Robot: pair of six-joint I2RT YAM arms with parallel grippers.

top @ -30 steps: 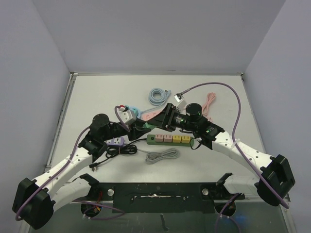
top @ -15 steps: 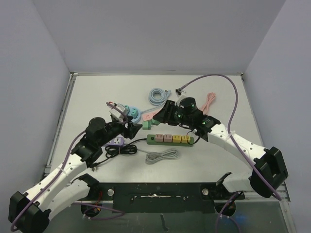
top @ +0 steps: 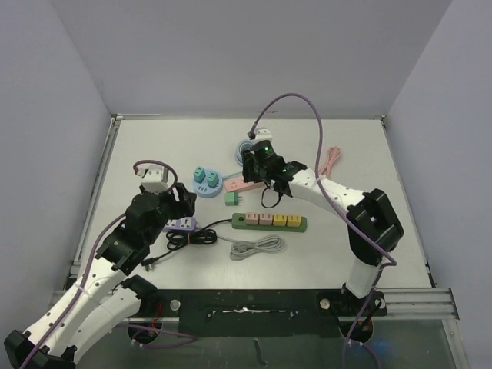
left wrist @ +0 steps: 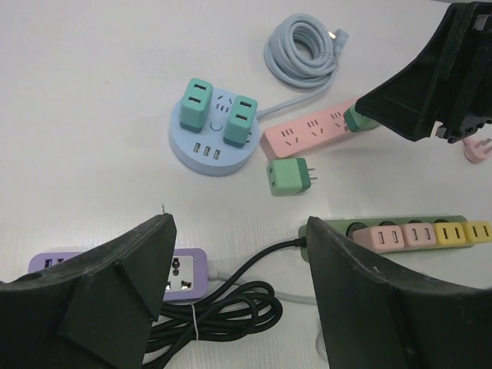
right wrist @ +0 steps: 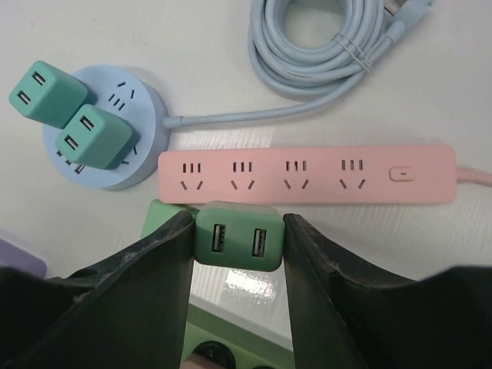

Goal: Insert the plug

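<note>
The right fingers (right wrist: 154, 261) are clenched on a green plug (right wrist: 237, 235) with 2 USB ports, held at the edge of the pink power strip (right wrist: 307, 174) on the bench (top: 346, 154). The left fingers (left wrist: 115, 284) hang released, grasping nothing, above the purple strip (left wrist: 184, 273).

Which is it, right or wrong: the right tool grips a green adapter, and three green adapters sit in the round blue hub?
Wrong: the right wrist view shows two green adapters in the round blue hub, not three. The rest holds.
</note>
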